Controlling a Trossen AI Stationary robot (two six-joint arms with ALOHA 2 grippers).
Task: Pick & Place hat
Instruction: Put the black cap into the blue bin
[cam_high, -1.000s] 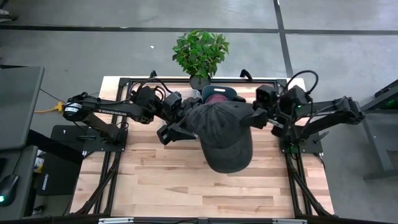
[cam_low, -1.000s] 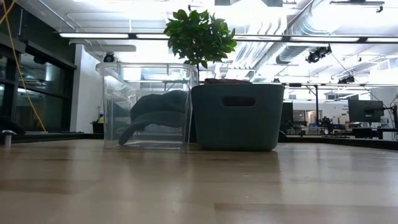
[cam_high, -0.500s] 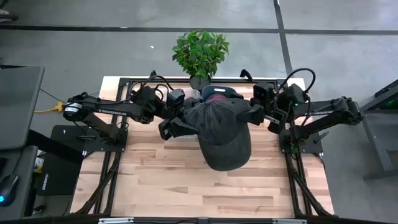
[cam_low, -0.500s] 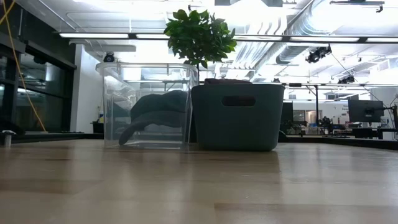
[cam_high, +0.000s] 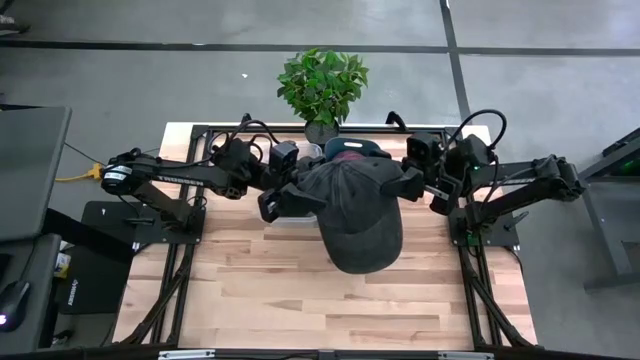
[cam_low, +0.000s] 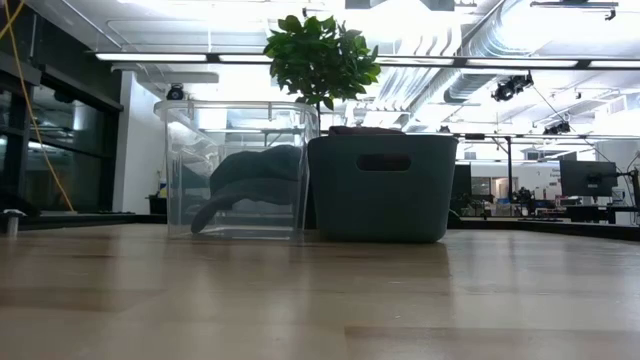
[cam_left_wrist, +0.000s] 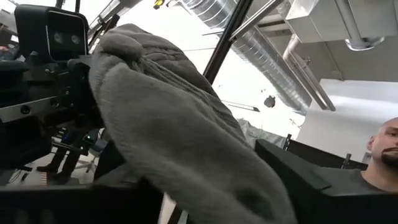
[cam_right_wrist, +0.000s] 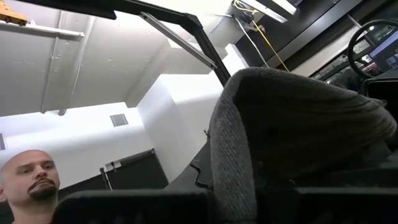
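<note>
Your left gripper (cam_high: 285, 200) is closing on one side of the grey cap (cam_high: 360, 215) and your right gripper clamps the other, holding it above the bins at the table's (cam_high: 250, 290) far side.

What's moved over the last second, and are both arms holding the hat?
The dark hat, held up by the right gripper, has shifted slightly toward the far end of the table, closer to the dark bin. The right gripper moved with it and kept its hold; the left gripper is still closing on it. The clear box, the hat inside it and the plant stayed put.
</note>
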